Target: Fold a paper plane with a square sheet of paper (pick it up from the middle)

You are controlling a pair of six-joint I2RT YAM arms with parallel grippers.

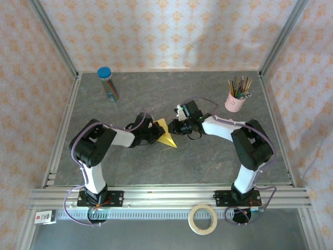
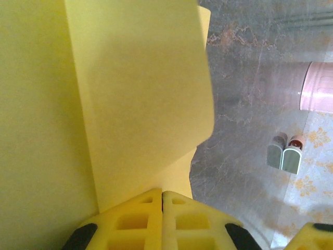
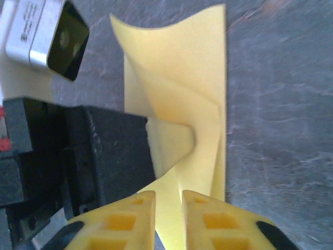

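Right wrist view showed a fold under way: left gripper (image 2: 162, 194) clamped on the yellow sheet (image 3: 179, 78), right gripper (image 3: 169, 197) slightly parted close against it, probably due next to pinch and crease.

blue-capped tube (image 1: 107, 83) back left | pink pencil cup (image 1: 235, 100) back right | tape roll (image 1: 203, 219) front

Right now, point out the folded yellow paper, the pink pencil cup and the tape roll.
folded yellow paper (image 1: 167, 136): top external view, its flat lower part.
pink pencil cup (image 1: 235, 103): top external view, cup wall.
tape roll (image 1: 191, 219): top external view, left band.
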